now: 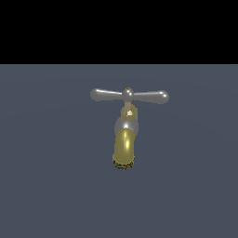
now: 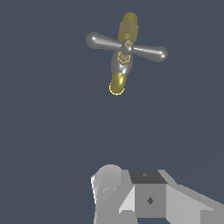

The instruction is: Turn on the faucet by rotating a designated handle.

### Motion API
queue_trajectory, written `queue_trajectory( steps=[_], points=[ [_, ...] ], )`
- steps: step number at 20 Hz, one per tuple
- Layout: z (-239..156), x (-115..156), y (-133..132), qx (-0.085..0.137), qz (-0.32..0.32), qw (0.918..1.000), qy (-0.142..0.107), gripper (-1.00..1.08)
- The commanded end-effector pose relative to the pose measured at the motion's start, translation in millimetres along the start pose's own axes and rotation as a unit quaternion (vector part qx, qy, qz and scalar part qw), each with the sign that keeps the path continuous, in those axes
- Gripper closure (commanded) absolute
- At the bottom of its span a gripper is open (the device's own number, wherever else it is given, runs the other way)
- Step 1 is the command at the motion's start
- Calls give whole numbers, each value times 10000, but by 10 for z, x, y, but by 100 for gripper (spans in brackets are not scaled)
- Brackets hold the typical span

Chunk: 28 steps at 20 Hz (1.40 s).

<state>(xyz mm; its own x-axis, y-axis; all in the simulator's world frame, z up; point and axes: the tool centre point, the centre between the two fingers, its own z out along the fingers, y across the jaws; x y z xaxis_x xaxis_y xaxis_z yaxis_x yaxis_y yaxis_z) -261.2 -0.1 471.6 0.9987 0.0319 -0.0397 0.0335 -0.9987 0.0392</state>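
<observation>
One faucet is all we see on the flat grey floor, its silver handle lying crosswise above the gold spout. Our gripper sits well apart from it; whether it is spread, we cannot tell.

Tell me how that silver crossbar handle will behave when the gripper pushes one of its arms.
The handle looks rigid, so it should probably pivot about its central knob rather than bend. Its glossy rounded ends may let a finger slip off. The gripper is well clear of it.

Dim, flat, sharp renders; small specular glints on the handle
</observation>
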Motion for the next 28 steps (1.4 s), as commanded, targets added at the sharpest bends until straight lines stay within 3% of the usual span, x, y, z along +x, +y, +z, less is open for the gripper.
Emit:
queue_trajectory(
  steps=[1,17,28],
  points=[
    [0,0,0,0,0,10000,0,108],
    [296,52,215,2,-753,9972,30,108],
    [783,214,549,3,-1983,9801,81,108]
  ],
)
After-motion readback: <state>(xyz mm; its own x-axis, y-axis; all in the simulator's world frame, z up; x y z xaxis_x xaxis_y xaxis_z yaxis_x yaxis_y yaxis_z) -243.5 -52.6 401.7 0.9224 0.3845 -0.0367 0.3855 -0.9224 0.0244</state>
